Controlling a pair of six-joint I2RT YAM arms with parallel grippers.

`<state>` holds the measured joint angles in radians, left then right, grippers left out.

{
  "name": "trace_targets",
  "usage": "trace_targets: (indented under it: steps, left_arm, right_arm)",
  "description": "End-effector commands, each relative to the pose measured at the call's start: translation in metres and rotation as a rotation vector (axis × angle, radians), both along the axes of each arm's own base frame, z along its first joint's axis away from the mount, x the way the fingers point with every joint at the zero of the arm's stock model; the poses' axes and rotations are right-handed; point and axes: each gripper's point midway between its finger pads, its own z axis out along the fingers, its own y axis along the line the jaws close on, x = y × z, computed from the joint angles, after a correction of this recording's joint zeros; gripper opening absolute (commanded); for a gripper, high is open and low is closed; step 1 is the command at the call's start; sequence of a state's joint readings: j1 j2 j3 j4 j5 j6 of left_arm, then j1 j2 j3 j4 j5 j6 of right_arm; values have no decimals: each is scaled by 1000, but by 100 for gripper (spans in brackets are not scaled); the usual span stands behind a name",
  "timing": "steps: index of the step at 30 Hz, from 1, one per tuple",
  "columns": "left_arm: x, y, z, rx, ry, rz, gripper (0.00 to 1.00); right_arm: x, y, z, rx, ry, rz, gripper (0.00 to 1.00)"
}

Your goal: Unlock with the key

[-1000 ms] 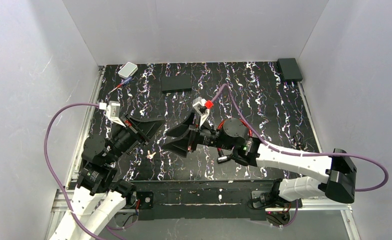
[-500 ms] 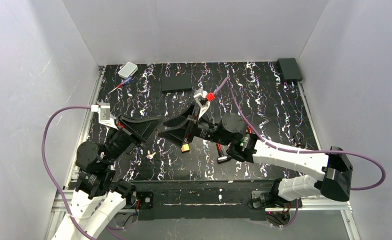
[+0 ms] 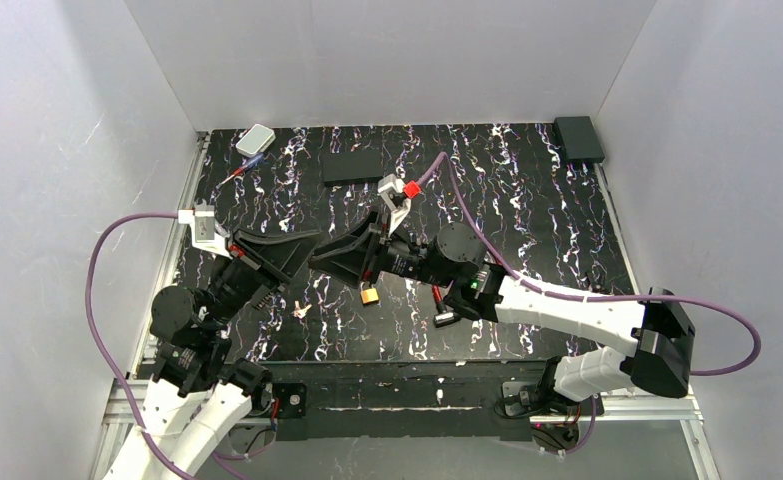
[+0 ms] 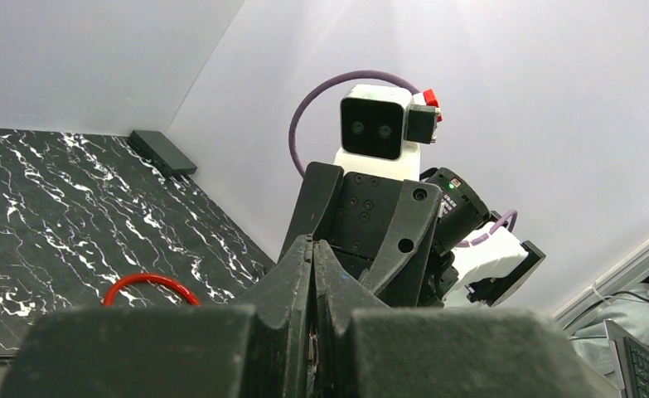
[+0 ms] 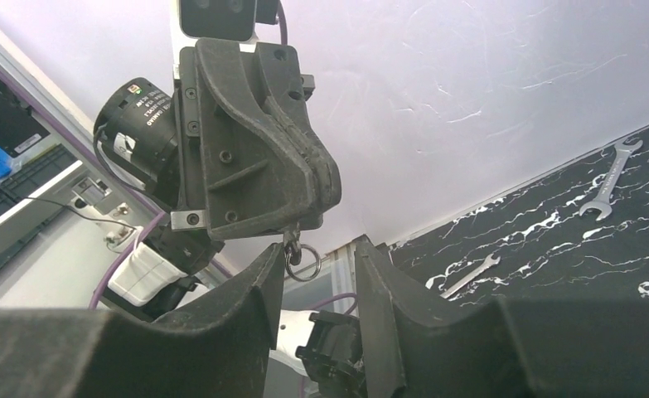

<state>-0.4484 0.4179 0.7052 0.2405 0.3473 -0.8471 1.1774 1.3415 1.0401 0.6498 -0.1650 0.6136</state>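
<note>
My left gripper (image 5: 292,224) is shut on a small metal key (image 5: 291,242), and a wire ring (image 5: 304,264) dangles below the key. It is raised above the table, tip to tip with my right gripper (image 5: 319,249). The right gripper's jaws are apart with nothing gripped, and the ring hangs just at the left fingertip (image 5: 275,253). In the top view the two grippers, left (image 3: 309,250) and right (image 3: 325,262), meet over the table's middle left. A brass padlock (image 3: 370,295) lies on the table below the right gripper, held by nothing. In the left wrist view the left gripper (image 4: 312,242) is pressed shut.
A small pale bit (image 3: 302,310) lies near the front left. A white box (image 3: 255,139) and a slim blue-and-red tool (image 3: 241,172) sit at the back left. A black slab (image 3: 353,166) and a black block (image 3: 578,138) lie at the back. Two silver wrenches (image 5: 607,181) (image 5: 470,274) lie on the table.
The padlock, unseen a second ago, now lies on the table. My right gripper has shifted left toward the left gripper and its jaws have narrowed. The left gripper stays shut.
</note>
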Motion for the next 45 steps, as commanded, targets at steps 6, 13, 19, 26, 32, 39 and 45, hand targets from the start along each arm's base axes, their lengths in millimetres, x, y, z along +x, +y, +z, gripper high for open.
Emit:
trace_targets:
  steps: [6, 13, 19, 26, 32, 39, 45]
  left_arm:
    - [3, -1, 3, -25, -12, 1, 0]
    - [3, -1, 3, -29, -10, -1, 0]
    - [5, 0, 2, -35, -7, 7, 0]
    - [6, 0, 0, -35, -3, 12, 0]
    - [8, 1, -3, -42, 12, 16, 9]
    - [8, 5, -3, -42, 14, 42, 67]
    - [7, 13, -6, 9, 31, 94, 87]
  right_arm:
    - [-2, -4, 44, 117, -48, 6, 43]
    - [-3, -3, 45, 110, -57, 9, 34]
    - [-3, -2, 41, 102, -53, 15, 28]
    - [-3, -1, 38, 94, -50, 17, 1]
    - [-4, -3, 33, 87, -46, 13, 1]
    - [-3, -12, 18, 43, -32, -9, 1]
    - [-2, -26, -1, -4, -11, -50, 1]
